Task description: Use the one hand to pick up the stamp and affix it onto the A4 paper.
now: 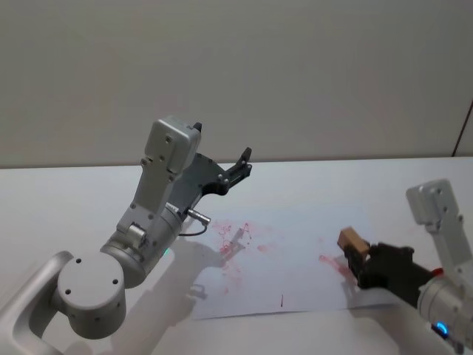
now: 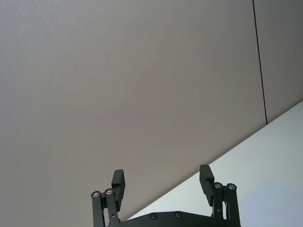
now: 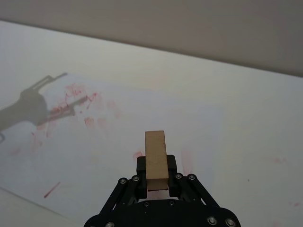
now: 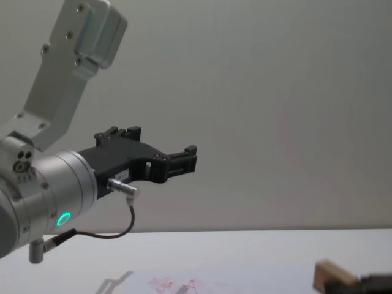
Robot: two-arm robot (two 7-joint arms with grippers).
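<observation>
My right gripper (image 3: 156, 174) is clamped on the stamp (image 3: 155, 152), fingers narrow round its near end. The wood block sticks straight out past the fingertips, long axis in line w/ the hand. The A4 paper (image 1: 295, 229) lies below and ahead of the hand, and the block's free end hangs over the part of the sheet nearest me. Can't tell if that end touches the sheet or sits just off it. The main cluster of pink marks (image 3: 71, 97) is farther ahead and off to the hand's left, w/ a few fainter ones just beside the stamp.

The move, as I judge it: tip the free end down onto bare paper & press. The sheet is already under the stamp, so prob. no long reach.

My left gripper (image 2: 163, 182) is up off the table (image 1: 74, 192), fingers wide, nothing in them, aimed at the wall (image 2: 118, 71), well apart from stamp & paper. Right is nearer by far.
</observation>
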